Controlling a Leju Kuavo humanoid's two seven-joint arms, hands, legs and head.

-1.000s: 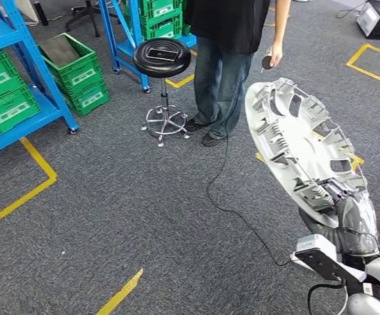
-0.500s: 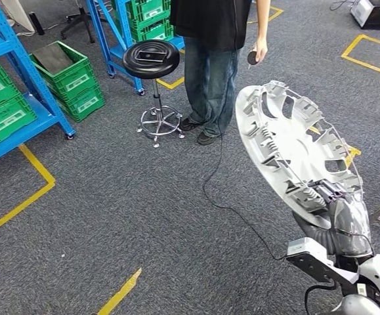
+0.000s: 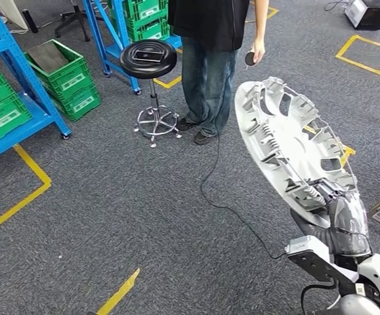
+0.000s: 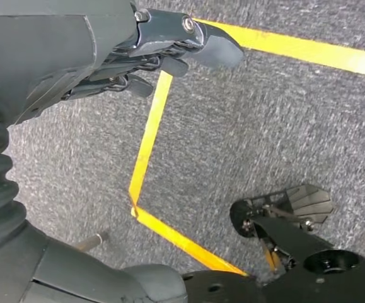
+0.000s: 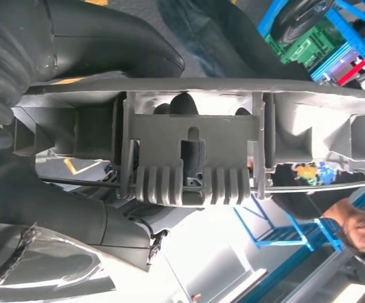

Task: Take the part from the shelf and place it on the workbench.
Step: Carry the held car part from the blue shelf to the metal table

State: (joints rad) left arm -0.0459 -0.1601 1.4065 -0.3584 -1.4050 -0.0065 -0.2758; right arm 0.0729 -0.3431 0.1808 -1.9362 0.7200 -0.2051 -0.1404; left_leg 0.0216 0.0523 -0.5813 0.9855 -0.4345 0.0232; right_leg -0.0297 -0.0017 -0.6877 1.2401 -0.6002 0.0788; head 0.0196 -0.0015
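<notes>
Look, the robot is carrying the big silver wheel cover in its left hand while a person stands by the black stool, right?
Not quite: the head view shows the wheel cover held by the right hand, not the left. The left hand hangs over the carpet, holding nothing. The person does stand by the black stool.

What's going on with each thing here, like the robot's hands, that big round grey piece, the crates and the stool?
Right hand: grips the part's rim.
Part: held up, tilted, off the floor.
Left hand: holds nothing.
Green crates: resting on blue shelves and on the floor.
Stool: upright, phone-like object on seat.
</notes>
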